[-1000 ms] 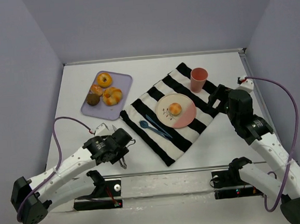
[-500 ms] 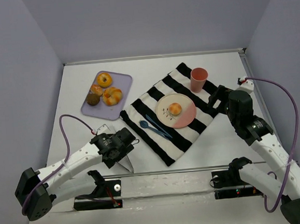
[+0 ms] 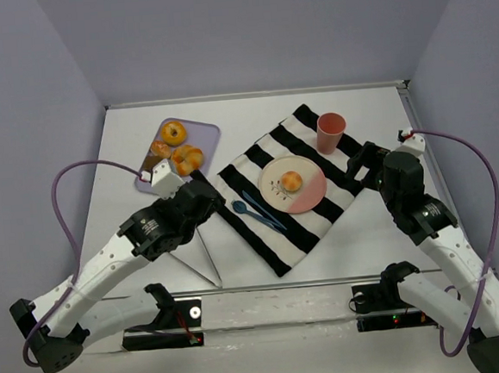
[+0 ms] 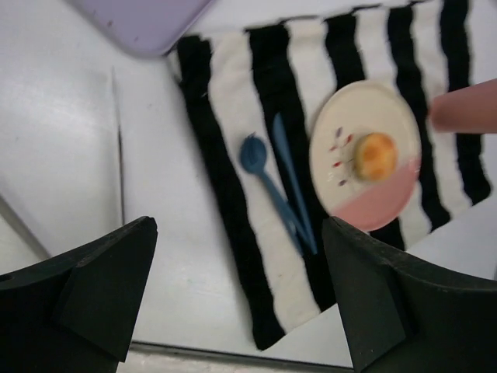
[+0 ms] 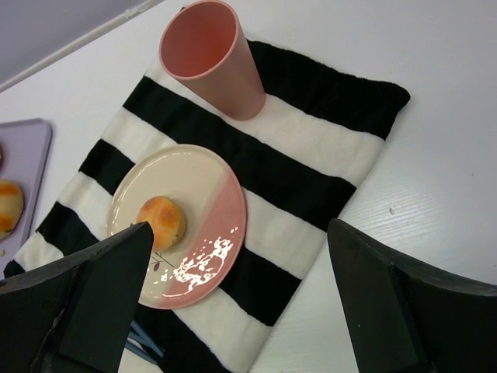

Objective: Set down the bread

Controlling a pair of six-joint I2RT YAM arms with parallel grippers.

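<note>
Down at the bottom edge of the top view, we see both arms reaching up from their bases over the white table (image 3: 367,246). Our left gripper (image 4: 239,233) hangs above the table at the left corner of the striped cloth (image 3: 271,237). Its two dark fingers (image 4: 109,287) are spread wide at the lower corners of its wrist view, with nothing between them. Our right gripper (image 5: 239,231) hovers off the right edge of the cloth, and its fingers also stand far apart and carry nothing. The cloth lies diagonally across the middle of the frame in black and white bands. On its lower left part we find a blue spoon (image 3: 239,208) with a slim blue utensil (image 3: 264,209) just beside it, both pointing toward the lower right. Just beyond them, at the centre of the cloth, lies a round plate (image 3: 307,199), cream on one side and pink on the other. The bread (image 3: 291,181), a small golden-orange bun, sits on the plate near its middle, on the cream part close to the pink. Neither gripper touches it. Farther up and to the right, a pink cup (image 3: 331,132) stands upright on the far corner of the cloth. In the upper left, well apart from the plate, a lavender tray (image 3: 207,138) rests on the table. It holds a ring-shaped bagel (image 3: 173,131) and a twisted golden pastry (image 3: 187,158), and the left wrist hides its near edge.
</note>
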